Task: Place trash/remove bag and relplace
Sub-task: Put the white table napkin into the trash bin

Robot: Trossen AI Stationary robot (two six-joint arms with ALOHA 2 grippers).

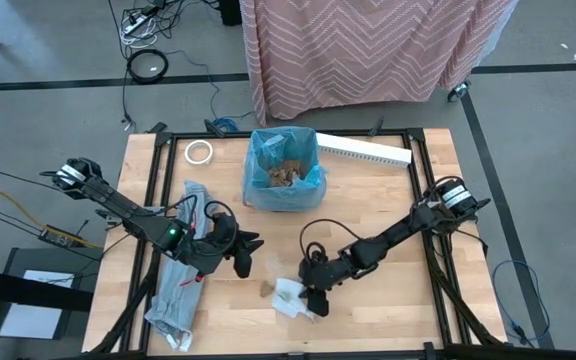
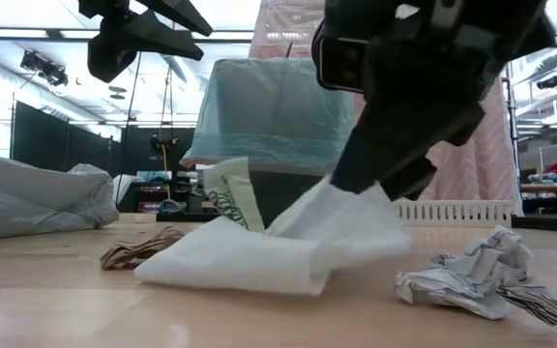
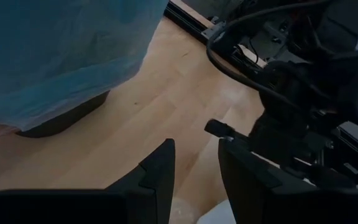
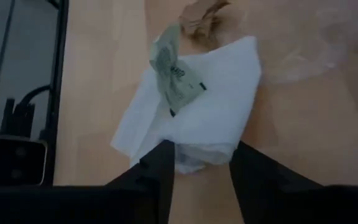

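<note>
A small dark bin lined with the blue bag [image 1: 283,170] stands at the table's far middle, brown trash [image 1: 286,174] inside it. Near the front edge a white wrapper [image 1: 290,297] lies flat on the table, a green-printed scrap [image 4: 176,71] on top of it and a brown scrap [image 2: 143,246] beside it. My right gripper [image 1: 313,297] is down at the wrapper, closing on it. My left gripper [image 1: 243,255] hangs open above bare wood to the left of the wrapper, holding nothing. A crumpled white wrapper [image 2: 477,280] lies close by. My right gripper is closing on the white wrapper's bunched edge [image 4: 201,155] between its two fingers, on the side nearest the arm. The fingers slant down at it from the table's right. That edge [image 2: 341,208] is drawn up a little; the rest of the sheet lies on the table.
A pale grey plastic bag [image 1: 178,285] lies along the table's left side under my left arm. A tape roll [image 1: 199,151] and a long white strip [image 1: 365,150] sit at the far edge. Bare wood shows between the bin and the wrapper.
</note>
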